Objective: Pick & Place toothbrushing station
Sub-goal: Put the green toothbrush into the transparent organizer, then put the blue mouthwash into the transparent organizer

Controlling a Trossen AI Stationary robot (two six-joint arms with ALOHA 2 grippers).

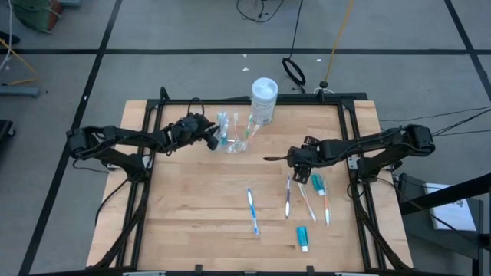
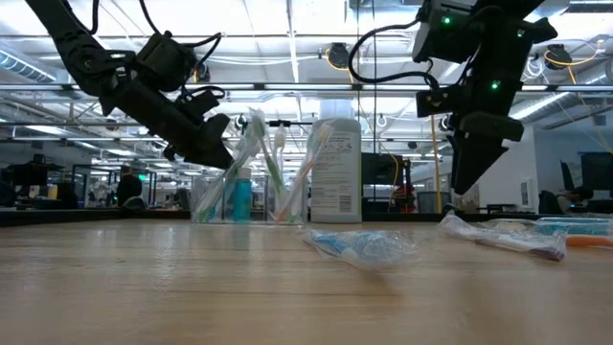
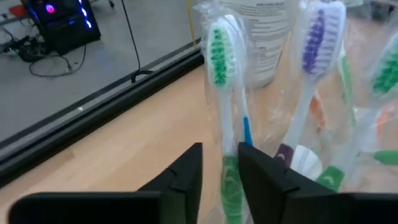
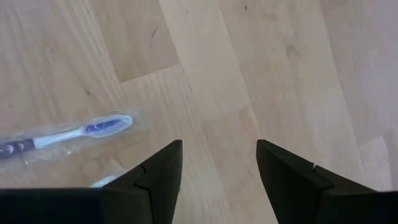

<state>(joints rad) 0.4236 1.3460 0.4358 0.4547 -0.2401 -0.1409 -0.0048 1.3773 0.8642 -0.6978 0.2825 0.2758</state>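
Note:
The toothbrushing station [image 1: 232, 138], a small clear plastic holder, stands upright on the table's far middle [image 2: 254, 196] with several wrapped toothbrushes leaning in its compartments. My left gripper [image 1: 213, 140] reaches it from the table's left, slanting slightly down. Its fingers are open a little [image 3: 221, 152] on either side of a green-bristled toothbrush [image 3: 219, 56] that stands in the holder. My right gripper [image 1: 294, 159] hangs open [image 4: 219, 146] above bare wood right of centre, with nothing between its fingers. My left gripper's fingers stand across the green toothbrush's lower handle [image 3: 231, 183], one on each side, coming from the table's left. The handle lies close to one finger [image 3: 261, 174]; I cannot tell whether it touches. The brush stands upright in the holder.
A white lidded tub [image 1: 265, 98] stands just behind and right of the holder. Several wrapped toothbrushes [image 1: 307, 201] lie below my right gripper, one of them in its wrist view [image 4: 74, 132]. Another lies at mid table [image 1: 252, 211], and a small tube [image 1: 303, 238] near the front edge.

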